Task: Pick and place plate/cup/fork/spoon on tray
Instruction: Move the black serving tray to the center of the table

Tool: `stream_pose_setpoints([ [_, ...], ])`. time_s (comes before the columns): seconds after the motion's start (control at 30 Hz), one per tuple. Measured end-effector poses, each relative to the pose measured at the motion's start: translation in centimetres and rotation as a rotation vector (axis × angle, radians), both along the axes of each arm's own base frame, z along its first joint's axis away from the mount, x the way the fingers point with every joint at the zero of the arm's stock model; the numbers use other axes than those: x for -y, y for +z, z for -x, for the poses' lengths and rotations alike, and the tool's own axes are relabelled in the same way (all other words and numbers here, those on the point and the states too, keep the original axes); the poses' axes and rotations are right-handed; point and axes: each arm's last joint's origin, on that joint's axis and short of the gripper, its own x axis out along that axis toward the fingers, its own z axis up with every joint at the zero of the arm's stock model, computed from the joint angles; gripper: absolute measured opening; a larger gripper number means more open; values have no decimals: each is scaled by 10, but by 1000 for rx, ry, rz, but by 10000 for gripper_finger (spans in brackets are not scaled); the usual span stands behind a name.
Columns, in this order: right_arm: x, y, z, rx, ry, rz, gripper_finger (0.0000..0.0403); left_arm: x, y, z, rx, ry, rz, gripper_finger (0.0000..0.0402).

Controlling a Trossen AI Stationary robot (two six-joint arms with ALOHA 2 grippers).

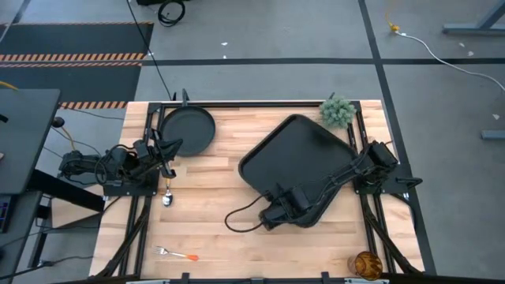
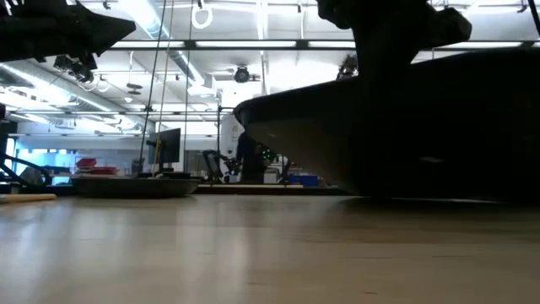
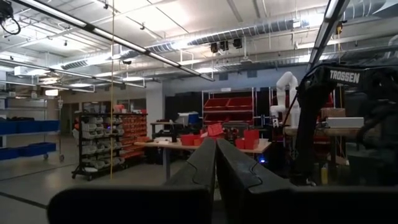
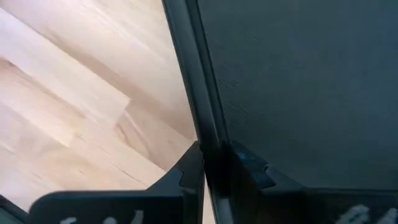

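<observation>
Black tray (image 1: 304,154) sits tilted at an angle on the pale wooden table (image 1: 213,213), right of centre, and we see the right gripper (image 1: 272,213) down at its near-left edge. From the right wrist view, we watch the two dark fingers (image 4: 186,171) pinching the tray's raised rim (image 4: 199,93) between them, narrow and clamped on it. In the low view the tray (image 2: 405,118) looms large with its left end lifted clear of the tabletop.

Over on the left, we find the left gripper (image 1: 162,158) parked at the table's left edge, near the plate, its fingers (image 3: 205,168) pressed together, holding nothing, pointing out into the room.

We spot the round black plate (image 1: 188,130) at the far-left corner of the table, well apart from the tray. The spoon (image 1: 167,196) lies just near of the left gripper, by the left edge. The fork (image 1: 175,254), orange handle to the right, rests at the near-left edge. The amber cup (image 1: 367,264) stands at the near-right corner. A fuzzy green plant ball (image 1: 338,112) sits just beside the tray's far-right corner.
</observation>
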Motion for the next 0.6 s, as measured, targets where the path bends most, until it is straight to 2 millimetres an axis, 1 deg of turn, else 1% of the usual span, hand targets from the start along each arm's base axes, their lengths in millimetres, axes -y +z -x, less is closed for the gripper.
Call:
stream_pose_setpoints([
  [0.13, -2, 0, -10, 111, -26, -21, 52, 0, 0, 0, 1, -3, 5, 21],
  [0.3, 8, -6, -20, 187, -28, -4, 55, 0, 0, 0, 57, -60, 123, 20],
  [0.47, 29, -18, -31, 240, -8, 55, 59, 0, -1, 0, 68, -73, 150, 20],
  [0.6, 56, -35, -42, 304, 1, 73, 62, 0, -1, 0, 67, -73, 151, 20],
])
